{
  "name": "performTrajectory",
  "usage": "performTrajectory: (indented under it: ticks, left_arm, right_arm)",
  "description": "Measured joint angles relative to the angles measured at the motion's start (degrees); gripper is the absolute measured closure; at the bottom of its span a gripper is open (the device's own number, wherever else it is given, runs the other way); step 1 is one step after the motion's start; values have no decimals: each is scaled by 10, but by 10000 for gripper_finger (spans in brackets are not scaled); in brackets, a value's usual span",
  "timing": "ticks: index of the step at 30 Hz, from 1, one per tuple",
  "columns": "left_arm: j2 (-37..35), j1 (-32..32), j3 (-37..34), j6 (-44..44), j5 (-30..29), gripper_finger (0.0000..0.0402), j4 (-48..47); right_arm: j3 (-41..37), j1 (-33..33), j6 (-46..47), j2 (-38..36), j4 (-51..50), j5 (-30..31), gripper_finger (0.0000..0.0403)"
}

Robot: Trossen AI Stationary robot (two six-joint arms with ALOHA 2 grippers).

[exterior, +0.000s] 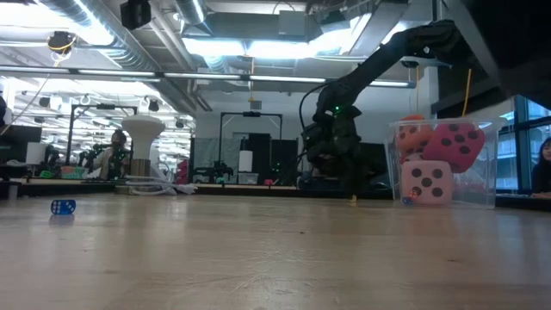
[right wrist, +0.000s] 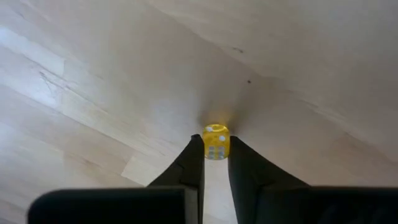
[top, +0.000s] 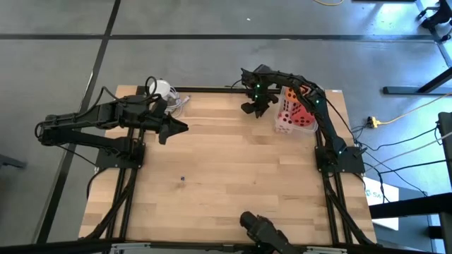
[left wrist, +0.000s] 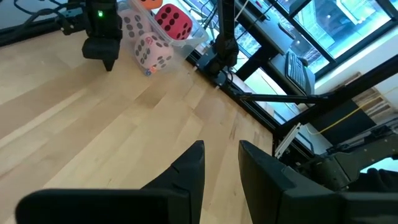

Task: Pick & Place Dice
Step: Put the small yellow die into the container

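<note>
On the far left we saw the left arm stretched along the wooden table (top: 233,176) near its back edge, the left gripper (top: 176,130) hovering over bare boards. In its own wrist view the two dark fingers (left wrist: 189,171) stood a little apart, with only wood grain between them (nothing held there, we were sure of that). Just behind that gripper, near the table's back edge, sat a white rounded object (top: 162,89), and we could not tell what it was.

Moving in from there, a small blue die (exterior: 63,207) lay alone on the table, well apart from both arms; from above it showed only as a dark speck (top: 182,179).

Past the middle we came to the right arm, arching over from the right side and reaching down to the boards near the back edge. The right gripper (top: 256,107) pointed down at the table, and its wrist view gave us the best look: a small yellow die (right wrist: 216,142) with pale pips sat on the wood right between the fingertips, the fingers (right wrist: 193,162) close in on either side of it. They were already pressing it, not only flanking it.

Just right of that gripper stood the clear plastic bin (exterior: 492,164), holding the big soft dice: a red one with dark pips (exterior: 456,145) on top, an orange one (exterior: 413,133) behind it, and a pale pink one (exterior: 426,182) at the front (all inside the bin, stacked against each other).

At the right edge of the low view, a person (exterior: 542,168) sat beyond the table.
</note>
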Motion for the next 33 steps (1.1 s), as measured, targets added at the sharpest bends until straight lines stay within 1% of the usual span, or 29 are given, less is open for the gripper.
performTrajectory:
  ticks: [9, 12, 22, 28, 33]
  left_arm:
    - [0, 0, 0, 4, 0, 311, 0]
    - [0, 0, 0, 5, 0, 311, 0]
    - [0, 0, 0, 9, 6, 311, 0]
    - [0, 0, 0, 11, 6, 311, -1]
    - [0, 0, 0, 18, 7, 311, -1]
  right_arm:
    - [0, 17, -45, 0, -48, -2, 360]
    - [0, 26, -60, -1, -56, -15, 360]
    - [0, 62, -106, -27, -80, -21, 360]
    - [0, 87, -130, -39, -85, -25, 360]
    - [0, 96, -132, -62, -73, -30, 360]
